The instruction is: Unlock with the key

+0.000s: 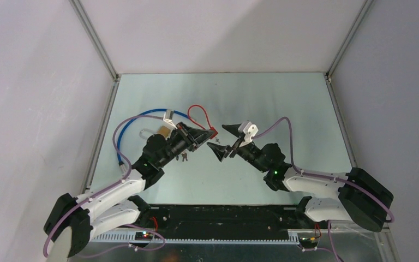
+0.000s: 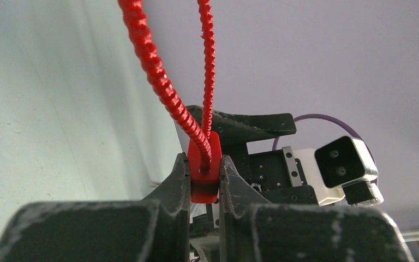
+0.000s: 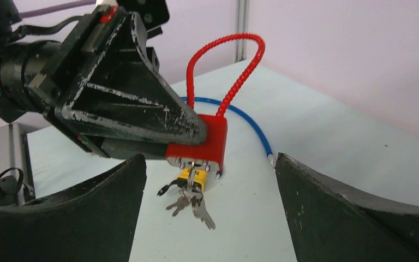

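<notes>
My left gripper is shut on the red lock body, seen squeezed between its jaws in the left wrist view. It holds the lock above the table, with the red cable loop rising from it. A bunch of silver keys with a yellow piece shows just under the lock's underside. The keys hang from the lock. My right gripper is open wide and empty, facing the lock a short way off.
A blue cable curves over the table behind the left arm; its end lies near the lock. A brass-coloured padlock lies beyond the left gripper. Small keys lie beneath the left wrist. Walls enclose the table.
</notes>
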`<state>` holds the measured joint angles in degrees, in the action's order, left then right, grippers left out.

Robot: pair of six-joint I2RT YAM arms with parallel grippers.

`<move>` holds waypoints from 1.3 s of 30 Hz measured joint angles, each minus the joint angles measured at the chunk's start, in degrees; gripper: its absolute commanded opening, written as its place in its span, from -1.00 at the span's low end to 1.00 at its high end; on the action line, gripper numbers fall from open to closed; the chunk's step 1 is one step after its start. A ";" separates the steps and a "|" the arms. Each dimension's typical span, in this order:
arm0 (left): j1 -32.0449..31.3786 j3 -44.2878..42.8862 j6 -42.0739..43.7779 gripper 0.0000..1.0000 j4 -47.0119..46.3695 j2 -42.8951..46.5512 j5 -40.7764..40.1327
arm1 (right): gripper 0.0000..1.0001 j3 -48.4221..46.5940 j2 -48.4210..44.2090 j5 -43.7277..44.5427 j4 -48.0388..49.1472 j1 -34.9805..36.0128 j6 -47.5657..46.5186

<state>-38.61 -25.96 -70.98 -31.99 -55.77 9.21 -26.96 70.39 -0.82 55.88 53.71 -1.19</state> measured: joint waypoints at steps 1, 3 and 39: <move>-0.09 0.00 -0.04 -1.00 0.00 0.00 0.00 | 0.77 -0.17 0.26 0.22 0.94 0.09 -0.39; -0.31 0.00 -0.11 -1.00 -0.02 0.00 0.00 | 0.74 -0.26 0.74 0.59 2.45 0.11 -0.90; 1.64 -5.70 7.13 0.76 15.23 8.13 -3.23 | -1.00 0.92 -1.51 1.86 7.82 1.07 -4.00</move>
<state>-36.97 -31.66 -63.86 -16.75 -47.64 5.98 -26.04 68.88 1.04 63.70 54.78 -5.19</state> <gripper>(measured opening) 0.877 0.385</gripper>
